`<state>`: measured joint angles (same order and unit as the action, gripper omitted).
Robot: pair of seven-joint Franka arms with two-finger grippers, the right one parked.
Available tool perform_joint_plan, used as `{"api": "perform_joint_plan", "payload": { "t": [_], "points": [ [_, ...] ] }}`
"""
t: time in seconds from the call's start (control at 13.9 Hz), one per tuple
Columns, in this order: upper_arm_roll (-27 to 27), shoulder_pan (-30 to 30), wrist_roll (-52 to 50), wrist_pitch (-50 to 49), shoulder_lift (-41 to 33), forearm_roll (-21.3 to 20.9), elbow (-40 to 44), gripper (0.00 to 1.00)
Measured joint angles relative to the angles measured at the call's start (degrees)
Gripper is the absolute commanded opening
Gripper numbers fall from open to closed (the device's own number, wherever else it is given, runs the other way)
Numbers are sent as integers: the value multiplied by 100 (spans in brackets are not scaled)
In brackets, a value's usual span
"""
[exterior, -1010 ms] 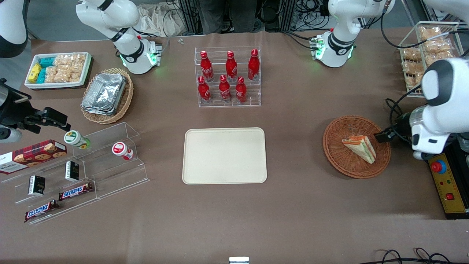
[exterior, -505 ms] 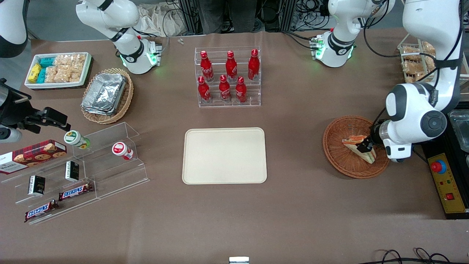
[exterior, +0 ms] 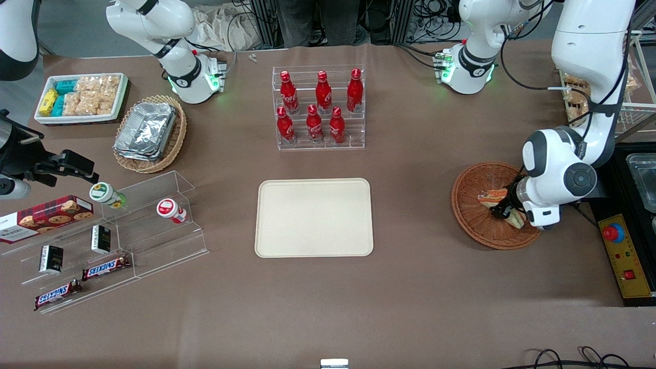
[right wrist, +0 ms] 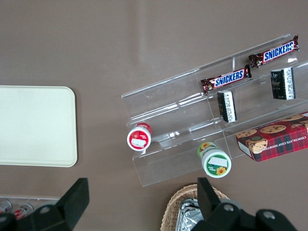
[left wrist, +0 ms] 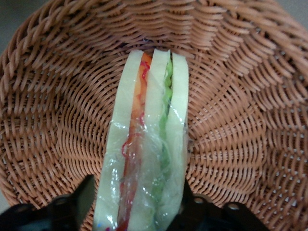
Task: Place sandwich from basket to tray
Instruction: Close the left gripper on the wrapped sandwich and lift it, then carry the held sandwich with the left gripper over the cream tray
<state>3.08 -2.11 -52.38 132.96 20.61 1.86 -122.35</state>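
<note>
The sandwich (exterior: 491, 196), a plastic-wrapped white-bread wedge with orange and green layers, lies in the round reddish-brown wicker basket (exterior: 471, 220) toward the working arm's end of the table. My left gripper (exterior: 505, 207) is down in the basket over the sandwich and hides its middle. In the left wrist view the sandwich (left wrist: 149, 144) lies on the basket (left wrist: 231, 120), and the gripper (left wrist: 138, 211) is open, with one black finger (left wrist: 85, 195) close against each side of the wedge. The cream tray (exterior: 313, 217) lies empty at the table's middle.
A clear rack of red bottles (exterior: 319, 107) stands farther from the front camera than the tray. A yellow control box (exterior: 626, 256) lies beside the basket at the table's edge. A wire rack of snack bags (exterior: 579, 102) stands farther back near the arm.
My left arm came down. The gripper moved from above the sandwich to straddling it. The sandwich has not moved.
</note>
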Motion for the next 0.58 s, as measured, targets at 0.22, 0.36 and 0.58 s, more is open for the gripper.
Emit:
{"api": "perform_joint_plan", "payload": {
  "t": [0.22,0.36,0.58],
  "points": [
    [-21,-7,-16,-212,-185,0,182,0],
    [-65,-29,11,-1128,-610,-1,533,0],
    [-462,-76,157,-2830,-1276,0,1423,0]
  ]
}}
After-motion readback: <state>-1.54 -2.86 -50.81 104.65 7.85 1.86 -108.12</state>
